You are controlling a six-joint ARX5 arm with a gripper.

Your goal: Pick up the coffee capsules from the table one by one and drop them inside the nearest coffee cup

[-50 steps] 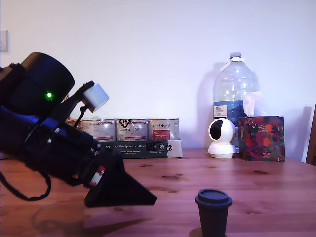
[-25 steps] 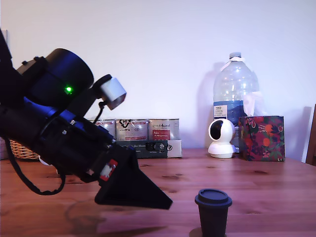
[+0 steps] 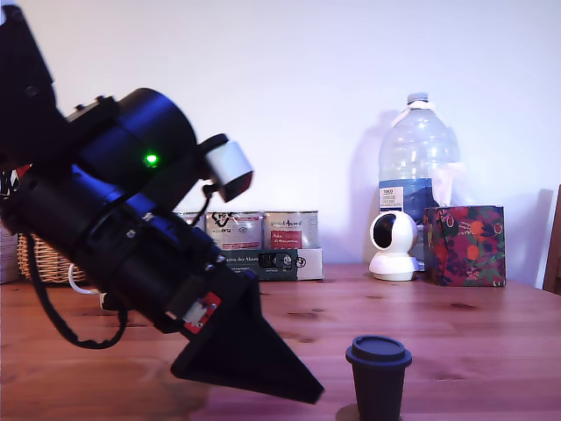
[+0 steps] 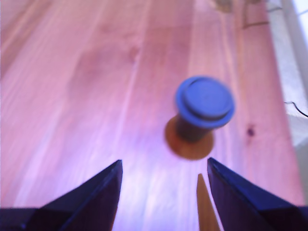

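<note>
Pincer (image 4: 163,183) open, nothing between the two dark fingers (image 4: 94,197), bare wood showing in the gap. Pointing down at the bench (image 3: 491,324), tip low and just to the exterior view's left of a dark lidded cup. Same cup (image 4: 202,113) in the wrist view, blurry, standing upright with the wide flat rim on top, just ahead of the fingertips and closer to one finger than the other. Not touching anything.

Arm (image 3: 114,228) coming in from the exterior view's left, tilted steeply forward and down, green light on, cable looping underneath. Wrist camera (image 3: 230,168) sticking up off the top.

Plenty of open wood around the cup on all sides. Clutter well back along the wall: tins (image 3: 263,230), basket (image 3: 44,261), white camera (image 3: 394,246), big water bottle (image 3: 417,162), patterned box (image 3: 465,246). Cup visible in both views.
</note>
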